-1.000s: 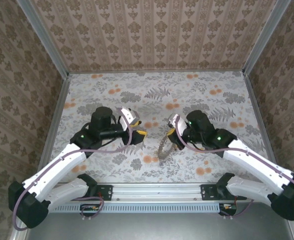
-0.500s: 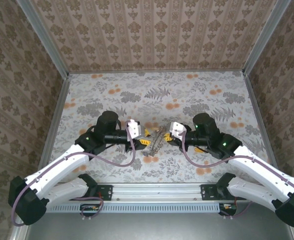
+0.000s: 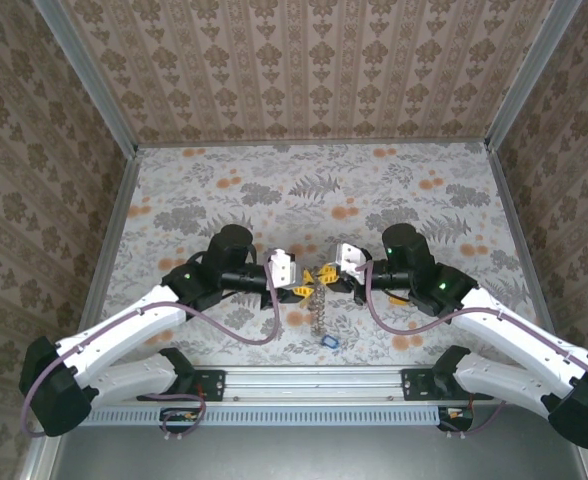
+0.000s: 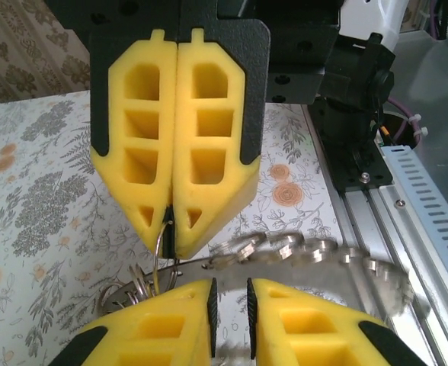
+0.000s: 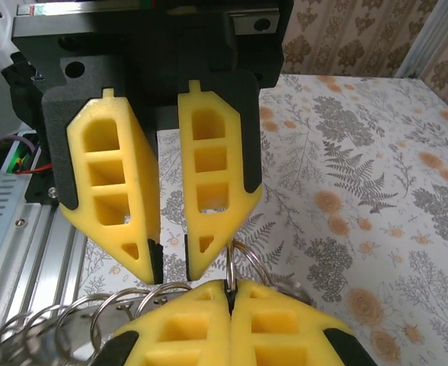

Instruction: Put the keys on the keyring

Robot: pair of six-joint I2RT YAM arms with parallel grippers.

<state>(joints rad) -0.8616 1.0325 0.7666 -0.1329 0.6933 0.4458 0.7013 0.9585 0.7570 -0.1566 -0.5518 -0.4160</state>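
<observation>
Two arms are seen from above, bent in toward each other over the middle of the flowery table (image 3: 404, 190). The left gripper (image 3: 296, 290) and the right gripper (image 3: 326, 273) are brought tip to tip, very close, well above the table top. The keyring (image 3: 317, 305) is seen between the two tips, and its silvery chain hangs down from there toward the near edge. A small blue key (image 3: 326, 342) hangs at the low end of the chain. In the right wrist view, the right gripper's own yellow fingers (image 5: 178, 328) are pressed tight together at the bottom, and a thin wire loop of the keyring is pinched between their tips. More silver loops are spread out to the left of it. In the same view the left gripper's fingers (image 5: 113, 191) are seen facing down from the top, with a thin gap kept between them. The same thin gap is seen in the left wrist view, where a row of shiny links is stretched across just past the left fingertips. It cannot be told if anything is pinched in that gap, because the metal there is blurred. A few small rings are bunched at the left side of that view, under the right gripper's closed tips. The other keys cannot be made out.
</observation>
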